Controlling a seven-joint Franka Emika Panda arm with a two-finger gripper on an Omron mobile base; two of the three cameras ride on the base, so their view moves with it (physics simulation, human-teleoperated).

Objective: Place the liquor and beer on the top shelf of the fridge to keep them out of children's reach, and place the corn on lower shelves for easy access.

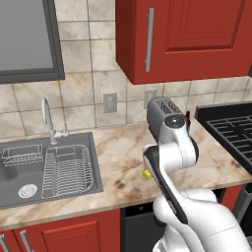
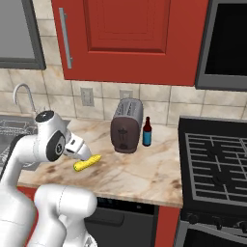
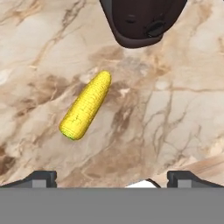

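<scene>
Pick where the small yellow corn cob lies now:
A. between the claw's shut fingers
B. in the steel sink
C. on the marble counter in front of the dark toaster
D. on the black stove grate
C: the small yellow corn cob lies flat on the marble counter, the dark toaster just behind it, the claw open above it.

Corn (image 1: 146, 173) mostly behind arm

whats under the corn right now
The corn lies on its side on the bare marble counter, with nothing else beneath it. The open gripper hovers above it. The strip of counter directly under the cob is bare.
</scene>
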